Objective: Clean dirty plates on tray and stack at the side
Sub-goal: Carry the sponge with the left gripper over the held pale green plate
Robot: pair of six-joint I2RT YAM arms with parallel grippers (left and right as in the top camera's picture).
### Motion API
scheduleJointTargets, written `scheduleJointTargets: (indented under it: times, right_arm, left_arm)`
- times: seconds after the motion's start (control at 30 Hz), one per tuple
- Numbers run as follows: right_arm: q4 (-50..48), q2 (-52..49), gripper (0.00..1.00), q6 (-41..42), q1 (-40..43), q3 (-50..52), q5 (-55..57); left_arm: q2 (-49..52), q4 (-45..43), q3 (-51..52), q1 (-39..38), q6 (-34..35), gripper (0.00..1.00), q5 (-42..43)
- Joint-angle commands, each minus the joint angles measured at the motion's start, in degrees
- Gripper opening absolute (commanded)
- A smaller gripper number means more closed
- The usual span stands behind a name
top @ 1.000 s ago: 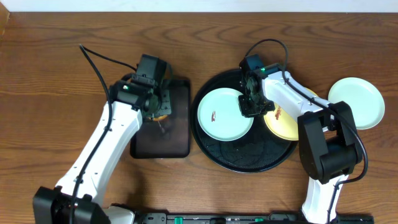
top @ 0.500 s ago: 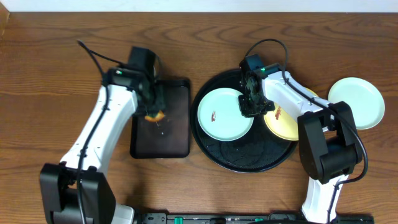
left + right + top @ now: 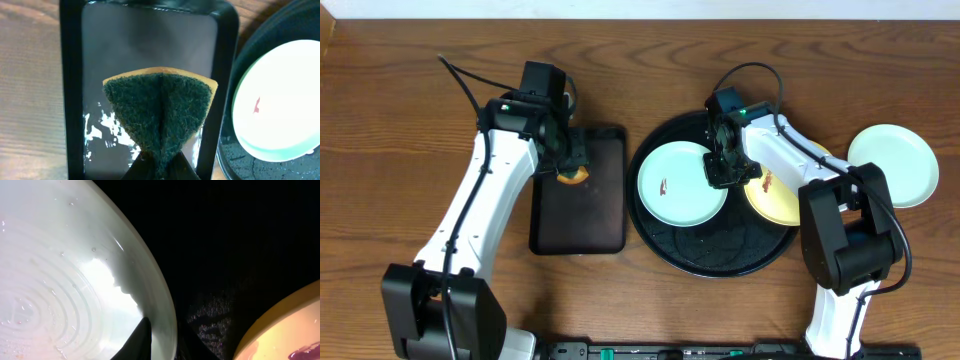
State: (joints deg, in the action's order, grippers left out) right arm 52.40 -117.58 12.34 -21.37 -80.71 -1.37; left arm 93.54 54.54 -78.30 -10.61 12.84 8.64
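Mint plate (image 3: 672,190) on tray (image 3: 710,252), rim pinched by right jaws, left jaws clamping sponge (image 3: 160,107).

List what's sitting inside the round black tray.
Two plates lie in the tray: a mint-blue plate with a brown smear, its rim pinched by the right gripper, and a yellow plate, smeared too. The right arm covers part of the yellow plate.
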Motion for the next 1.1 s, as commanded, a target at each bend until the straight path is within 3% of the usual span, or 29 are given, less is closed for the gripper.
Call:
scheduleJointTargets:
  times: [0.0, 0.37, 0.67, 1.07]
  right_arm:
    - [-0.31, 1.01, 0.15, -0.85, -0.44, 0.52, 0.48]
    - [-0.28, 1.01, 0.15, -0.85, -0.44, 0.52, 0.5]
    - [-0.31, 1.01, 0.15, -0.85, -0.44, 0.52, 0.48]
    - [-0.28, 1.01, 0.15, -0.85, -0.44, 0.52, 0.5]
  left_arm:
    - [-1.64, -1.01, -0.07, -2.12, -2.27, 0.07, -0.35]
    - [-1.14, -6.23, 0.35, -12.68, 4.35, 0.07, -1.77]
    - [6.82, -11.02, 0.96, -19.8, 7.87, 0.07, -1.57]
    - [14.67, -16.63, 1.14, -21.27, 7.82, 0.08, -1.6]
